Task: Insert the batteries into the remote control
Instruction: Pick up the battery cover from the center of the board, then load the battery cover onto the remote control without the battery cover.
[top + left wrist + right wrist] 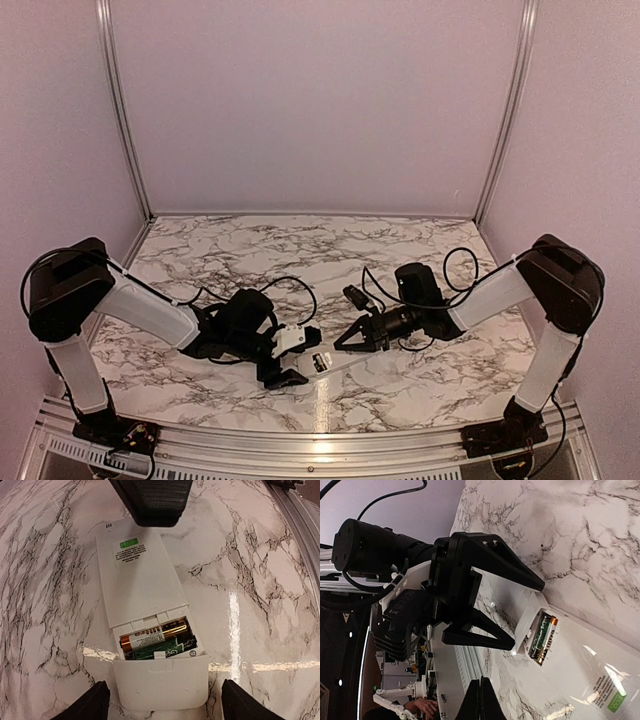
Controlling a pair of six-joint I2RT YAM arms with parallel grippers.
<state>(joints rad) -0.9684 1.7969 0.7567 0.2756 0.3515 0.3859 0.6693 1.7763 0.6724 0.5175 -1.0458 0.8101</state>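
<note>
Spread wide, my left hand straddles the battery end of the remote. It lies back-up on the tabletop, long axis running from that hand toward my right hand, pressed together over the far end. Two batteries sit crosswise in its open bay.

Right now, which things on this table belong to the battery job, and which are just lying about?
Part of the job:
remote, back up, compartment open
two batteries, lying in that compartment
left gripper, open, straddling the compartment end
right gripper, shut, over the other end

Not part of it:
marble table
metal rail along its near edge
</note>
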